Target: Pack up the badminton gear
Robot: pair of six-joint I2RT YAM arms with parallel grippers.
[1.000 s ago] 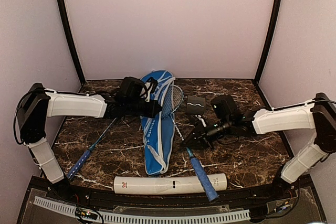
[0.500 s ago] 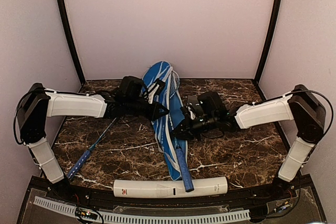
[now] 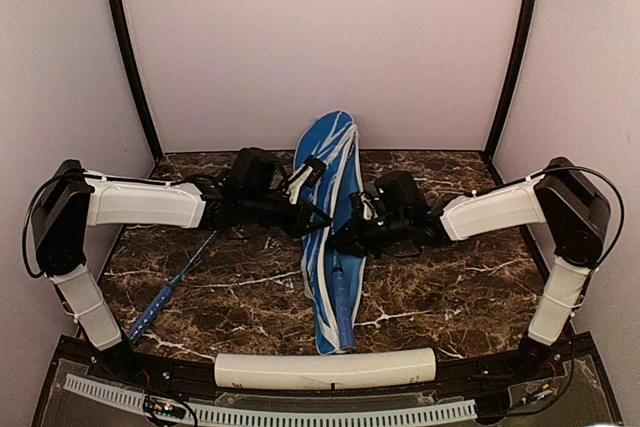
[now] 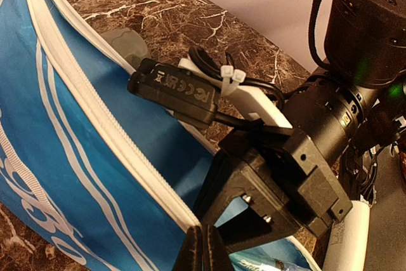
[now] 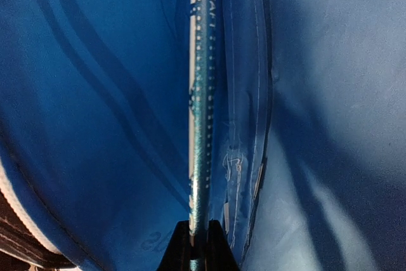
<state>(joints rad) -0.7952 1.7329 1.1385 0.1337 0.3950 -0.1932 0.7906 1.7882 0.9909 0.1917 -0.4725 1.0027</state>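
The step in hand looks like loading the first racket into the zip bag (image 3: pixel 327 162); the left gripper (image 4: pixel 204 247) is pinched shut on the bag's white-trimmed zip edge, lifting that flap so the mouth gapes just beside its fingertips; the right gripper (image 5: pixel 198 245) sits inside that opening, clamped on the thin shaft of the racket (image 5: pixel 200 93), which runs straight ahead of its fingertips into the blue lining; behind this gripper, toward the arm bases, the racket's blue wrapped handle lies within the bag's narrow end, so the racket seems mostly in, though whether its head is fully seated at the wide end cannot be told; the next move, as I judge it, calls for the left gripper to let go of the edge and soon close again, while the right one keeps hold of the shaft; the bag is bright blue with white stripes and trim, soft and creased, its wide end raised beyond both grippers against the back wall, likely to slump once released; the second racket (image 3: pixel 172 285) lies flat on the marble table (image 3: pixel 450 287), apart from the bag, below and behind the left gripper; the white tube (image 3: pixel 325 369) lies crosswise at the near edge, well behind both grippers; no shuttlecocks are visible.
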